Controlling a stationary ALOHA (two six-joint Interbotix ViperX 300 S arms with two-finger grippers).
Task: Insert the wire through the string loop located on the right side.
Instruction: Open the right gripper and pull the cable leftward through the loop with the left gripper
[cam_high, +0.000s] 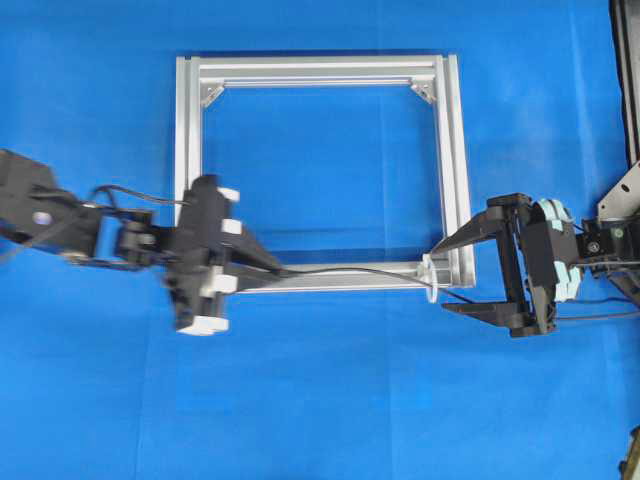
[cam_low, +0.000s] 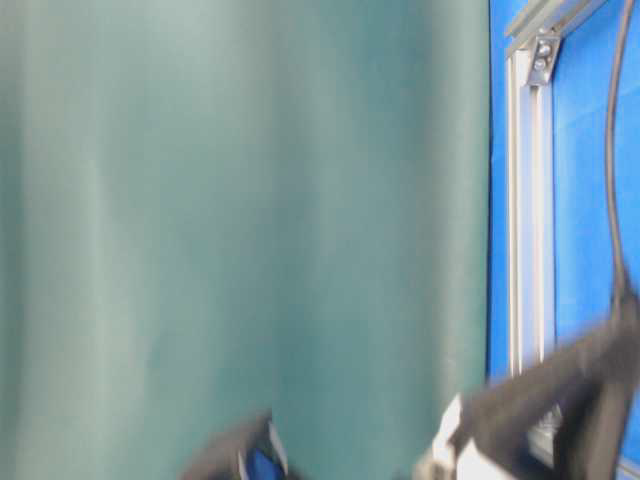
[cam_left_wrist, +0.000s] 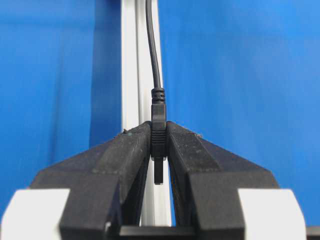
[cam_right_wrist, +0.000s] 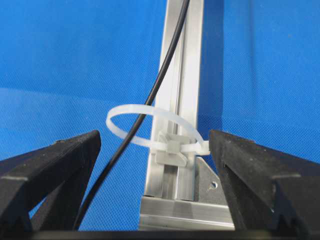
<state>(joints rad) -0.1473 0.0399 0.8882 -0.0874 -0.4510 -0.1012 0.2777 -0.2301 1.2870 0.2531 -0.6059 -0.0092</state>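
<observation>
- Overhead view: the long thin black wire (cam_high: 350, 270) runs along the near rail of the square silver aluminium frame (cam_high: 190, 130) on the blue tabletop (cam_high: 320, 400). It leads from the left claw (cam_high: 262, 266) rightward through the small white cable-tie loop (cam_high: 432, 280) at the frame's near right corner, with a long length lying beyond it. The right claw (cam_high: 448, 276) stands spread around that corner. Risk, as I judge it: a pull leftward by the left arm could draw the wire back out of the loop.
- Table-level view: mostly a green backdrop; a blurred dark arm, the frame rail and a stretch of wire (cam_low: 612, 150) show at the right. Nothing more can be told.
- Left wrist view: the left claw (cam_left_wrist: 158, 150) is pressed together on the wire's black moulded plug body (cam_left_wrist: 158, 132), the cable running away over the rail. The pinch is narrow, so the plug could twist or slip.
- Right wrist view: the wire (cam_right_wrist: 150, 100) passes through the loop (cam_right_wrist: 150, 125), a thin flimsy ring tied to the rail. The right claw (cam_right_wrist: 155, 150) has its 2 jaws wide apart, holding nothing; closing carelessly could crush the loop.
</observation>
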